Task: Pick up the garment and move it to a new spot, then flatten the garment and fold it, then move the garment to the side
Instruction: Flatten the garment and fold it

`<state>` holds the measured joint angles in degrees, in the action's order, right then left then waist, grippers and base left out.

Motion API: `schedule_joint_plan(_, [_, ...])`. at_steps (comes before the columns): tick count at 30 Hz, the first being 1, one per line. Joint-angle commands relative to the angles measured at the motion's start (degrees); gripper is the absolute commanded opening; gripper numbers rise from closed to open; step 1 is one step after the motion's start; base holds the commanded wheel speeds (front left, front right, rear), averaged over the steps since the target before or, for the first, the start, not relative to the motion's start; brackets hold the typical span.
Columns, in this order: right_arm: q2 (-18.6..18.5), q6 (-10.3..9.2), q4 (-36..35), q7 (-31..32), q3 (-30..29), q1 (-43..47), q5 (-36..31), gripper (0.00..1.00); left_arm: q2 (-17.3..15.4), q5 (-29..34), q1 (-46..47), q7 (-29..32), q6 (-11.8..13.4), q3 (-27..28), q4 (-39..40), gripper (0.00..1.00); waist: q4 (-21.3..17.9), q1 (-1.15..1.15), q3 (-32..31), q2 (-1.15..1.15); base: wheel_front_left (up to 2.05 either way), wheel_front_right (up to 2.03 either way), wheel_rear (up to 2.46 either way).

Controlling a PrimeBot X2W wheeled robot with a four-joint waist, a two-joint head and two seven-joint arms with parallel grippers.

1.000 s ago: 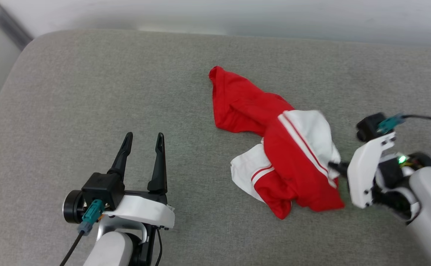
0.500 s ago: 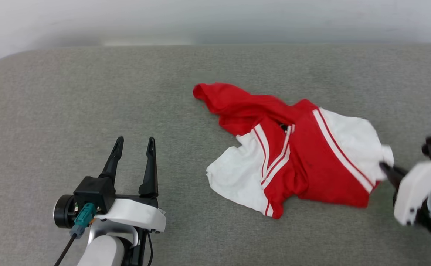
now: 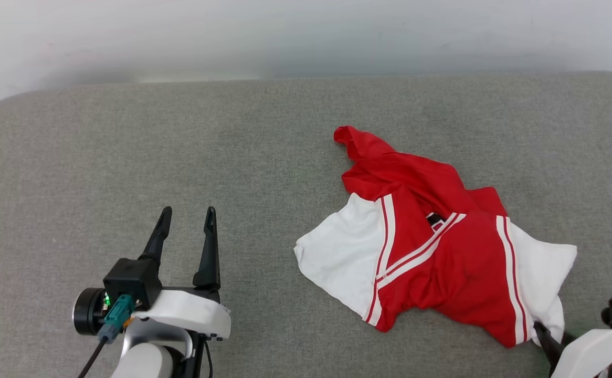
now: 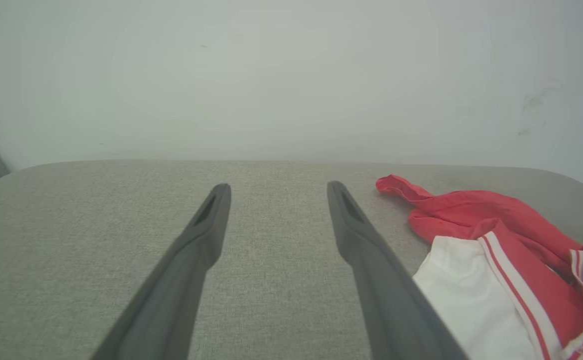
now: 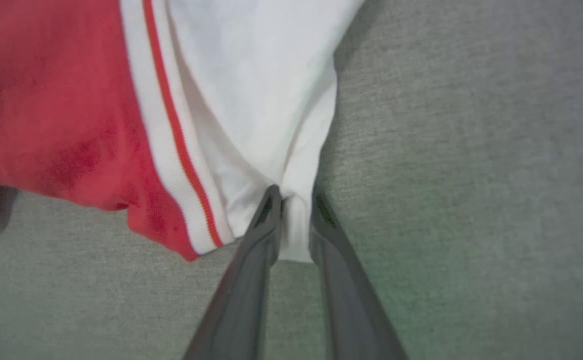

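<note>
Low in the middle of the right wrist view, the right gripper (image 5: 295, 196) has its two dark fingers a little apart, with a fold of the white corner of the garment (image 5: 251, 100) between them; whether they press the cloth cannot be told. In the head view the garment lies at the lower right, on the grey cushion (image 3: 180, 147); its red body sits between two white panels edged with red-and-white stripes, and a red end points toward the upper middle. A second ago it was bunched, one white panel folded over the red; now it is spread wider, both panels open; the head camera has shifted as well. A small dark mark (image 3: 434, 220) near the crossing stripes is too small to read. At the lower left, the left gripper (image 3: 188, 211) stands wide apart and empty as before, well clear of the cloth.
</note>
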<state>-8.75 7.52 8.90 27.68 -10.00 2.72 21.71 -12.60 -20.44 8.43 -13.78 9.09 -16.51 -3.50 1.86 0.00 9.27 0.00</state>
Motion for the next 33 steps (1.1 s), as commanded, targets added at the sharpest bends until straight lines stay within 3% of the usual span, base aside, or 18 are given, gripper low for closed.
schedule_joint_plan(1, [0.36, -0.06, -0.29, -0.75, -0.28, 0.88, -0.74, 1.00, -0.26, -0.26, -0.73, -0.03, 0.09, -0.01, -0.02, 1.00, -0.02, 0.00, -0.21, 0.00, 0.00, 0.00, 0.00])
schedule_joint_plan(6, [3.01, -0.05, -4.04, -10.30, -3.75, -0.97, -4.23, 1.00, -0.66, -0.64, -1.62, 0.23, 0.37, 0.16, -0.15, 1.00, -0.04, 0.00, -1.37, 0.00, 0.00, 0.00, 0.00])
schedule_joint_plan(11, [4.24, -0.05, -7.18, -17.76, -3.65, -1.65, -6.30, 1.00, -0.93, -1.20, -2.87, 0.67, 0.57, 0.32, -0.58, 1.00, -0.15, 0.00, -3.16, 0.00, 0.00, 0.00, 0.00])
schedule_joint_plan(15, [4.61, -0.05, -9.95, -20.59, -1.56, -1.44, -7.10, 1.00, -1.72, -1.15, -3.80, 1.80, 1.14, 0.32, -0.39, 1.00, -0.85, 0.00, -4.21, 0.00, 0.00, 0.00, 0.00])
schedule_joint_plan(20, [4.96, -0.05, -14.44, -21.41, 1.71, -0.90, -8.02, 1.00, -2.98, -1.58, -1.85, 6.77, -0.18, -1.01, 0.36, 1.00, -1.95, 0.00, -4.65, 0.00, 0.00, 0.00, 0.00])
schedule_joint_plan(33, [4.29, -0.05, -18.21, -21.80, 8.70, -3.93, -6.54, 1.00, -5.31, -4.01, 12.20, 31.39, -10.44, -10.62, -3.51, 1.00, -6.63, 0.00, 0.35, 0.00, 0.00, 0.00, 0.00])
